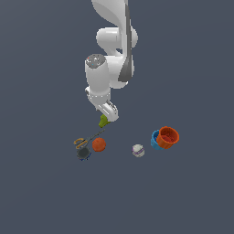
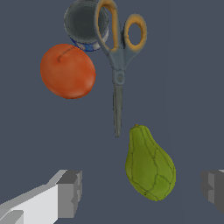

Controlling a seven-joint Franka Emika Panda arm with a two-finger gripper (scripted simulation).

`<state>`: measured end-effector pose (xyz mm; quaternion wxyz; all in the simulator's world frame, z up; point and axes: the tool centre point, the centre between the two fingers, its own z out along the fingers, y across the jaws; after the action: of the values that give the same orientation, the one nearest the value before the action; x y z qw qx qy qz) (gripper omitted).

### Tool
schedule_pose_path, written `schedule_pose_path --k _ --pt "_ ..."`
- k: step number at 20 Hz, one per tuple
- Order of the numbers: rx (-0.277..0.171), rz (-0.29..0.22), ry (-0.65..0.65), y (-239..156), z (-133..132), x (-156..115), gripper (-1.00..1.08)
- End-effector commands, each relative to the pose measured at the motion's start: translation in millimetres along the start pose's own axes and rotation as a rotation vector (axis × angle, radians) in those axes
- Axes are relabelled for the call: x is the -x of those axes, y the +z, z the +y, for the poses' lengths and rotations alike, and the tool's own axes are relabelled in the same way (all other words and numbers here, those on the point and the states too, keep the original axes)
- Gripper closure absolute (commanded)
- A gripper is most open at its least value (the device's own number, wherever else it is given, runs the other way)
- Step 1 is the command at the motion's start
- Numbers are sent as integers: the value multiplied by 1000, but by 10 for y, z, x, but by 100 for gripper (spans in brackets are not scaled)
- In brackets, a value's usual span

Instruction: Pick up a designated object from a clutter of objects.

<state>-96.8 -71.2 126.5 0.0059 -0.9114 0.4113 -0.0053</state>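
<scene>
Between the two spread grey fingers (image 2: 70,192) of the tool (image 1: 106,119), which grip nothing, lies the olive-green lumpy pear-shaped object (image 2: 149,164) on the dark grey tabletop (image 1: 192,192), nearer one finger. Just beyond it lie grey scissors with orange handles (image 2: 118,52), an orange ball (image 2: 68,71) and a dark round can (image 2: 84,22).

The olive-green pear (image 2: 150,165) looks matt and veined (lumpy skin), the orange ball (image 2: 68,71) smooth, faintly glossy.

My arm (image 1: 109,68) is glossy white with rounded segments and dark grey joint seams. My pincer (image 2: 140,188) has blocky grey fingertips (image 2: 70,192).
</scene>
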Motion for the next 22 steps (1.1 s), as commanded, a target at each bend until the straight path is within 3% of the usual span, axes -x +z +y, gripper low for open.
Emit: schedule_pose_path --k 1,10,22 --pt "4 -1 57 113 101 64 -92" --pt "14 -3 171 328 315 210 -92" --pt "16 -3 179 450 339 226 -92"
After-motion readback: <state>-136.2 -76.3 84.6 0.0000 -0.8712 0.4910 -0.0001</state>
